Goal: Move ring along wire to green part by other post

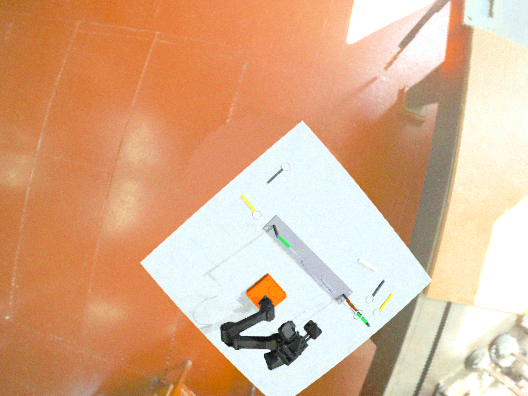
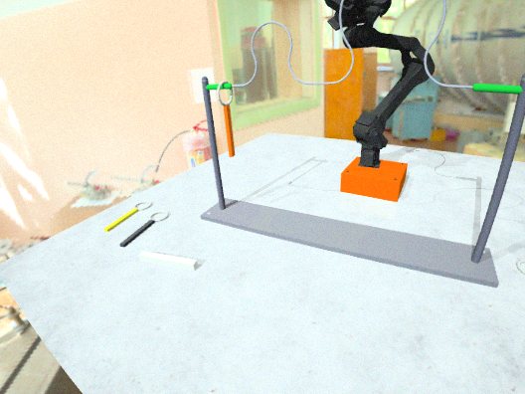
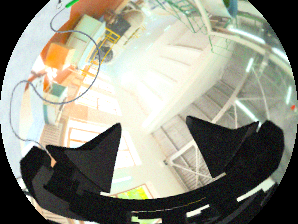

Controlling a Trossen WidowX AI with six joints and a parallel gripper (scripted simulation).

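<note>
Top view: the black arm is folding over the white tabletop beside its orange base block; the gripper is sitting well apart from the grey base plate.

Exterior view: the thin ring is hanging on the green sleeve by the left post, its orange handle dangling straight down — the wavy grey wire is running on to the far green sleeve. A yellow-handled ring, a black-handled ring and a white bar are lying nearby. The arm top is cut off.

Wrist view: the dark fingers are standing spread, gripping nothing — background warped, hard to read.
</note>
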